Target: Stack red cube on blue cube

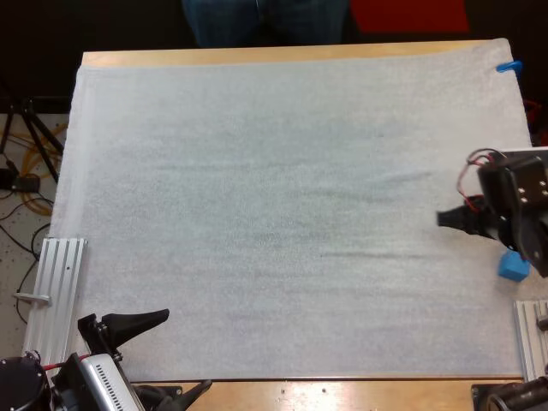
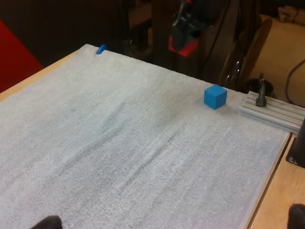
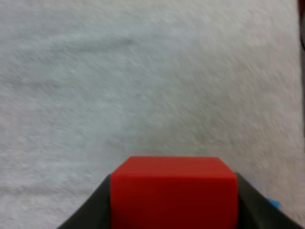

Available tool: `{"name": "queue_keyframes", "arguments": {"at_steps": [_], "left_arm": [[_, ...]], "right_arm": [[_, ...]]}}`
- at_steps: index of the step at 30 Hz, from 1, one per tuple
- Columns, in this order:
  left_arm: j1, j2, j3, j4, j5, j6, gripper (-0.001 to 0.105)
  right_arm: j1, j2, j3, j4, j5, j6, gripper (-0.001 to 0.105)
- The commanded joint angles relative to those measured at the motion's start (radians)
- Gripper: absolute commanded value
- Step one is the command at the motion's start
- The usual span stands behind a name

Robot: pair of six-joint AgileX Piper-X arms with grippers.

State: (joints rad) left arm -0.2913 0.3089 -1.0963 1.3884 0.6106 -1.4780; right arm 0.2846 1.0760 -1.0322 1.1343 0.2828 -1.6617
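Observation:
The red cube (image 3: 174, 191) sits between the black fingers (image 3: 90, 212) of my right gripper (image 3: 174, 207), which is shut on it above the white mat. In the high view that gripper (image 1: 451, 219) hangs at the mat's right side, and the arm hides the cube. The blue cube (image 1: 514, 267) rests on the mat just nearer and to the right of it, close to the mat's right edge. The left wrist view shows the blue cube (image 2: 215, 96) with the raised red cube (image 2: 183, 45) beyond it. My left gripper (image 1: 167, 360) is open at the near left corner, holding nothing.
An aluminium rail (image 1: 60, 282) lies along the mat's left edge and another (image 1: 531, 334) at the near right, close to the blue cube. A person's legs (image 1: 265, 21) stand beyond the far side. A tripod and cables (image 1: 26, 145) are on the floor at left.

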Motion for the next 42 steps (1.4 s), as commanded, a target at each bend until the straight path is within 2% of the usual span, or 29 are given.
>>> {"name": "queue_keyframes", "arguments": {"at_steps": [1,7,13,19,31,42], "left_arm": [[-0.005,0.003,-0.004,-0.011,0.007,0.011,0.087],[-0.005,0.003,-0.004,-0.011,0.007,0.011,0.087],[-0.005,0.003,-0.004,-0.011,0.007,0.011,0.087],[-0.005,0.003,-0.004,-0.011,0.007,0.011,0.087],[-0.005,0.003,-0.004,-0.011,0.007,0.011,0.087],[-0.005,0.003,-0.004,-0.011,0.007,0.011,0.087]], "right_arm": [[-0.018,-0.026,0.013,0.016,0.002,0.006,0.005],[-0.110,-0.094,0.094,0.010,-0.010,0.006,0.005],[-0.220,-0.099,0.145,-0.002,-0.085,-0.002,0.005],[-0.294,-0.099,0.204,-0.027,-0.089,-0.026,0.005],[-0.342,-0.099,0.351,-0.146,-0.116,0.002,0.005],[-0.346,-0.099,0.387,-0.217,-0.101,0.037,0.005]]}}
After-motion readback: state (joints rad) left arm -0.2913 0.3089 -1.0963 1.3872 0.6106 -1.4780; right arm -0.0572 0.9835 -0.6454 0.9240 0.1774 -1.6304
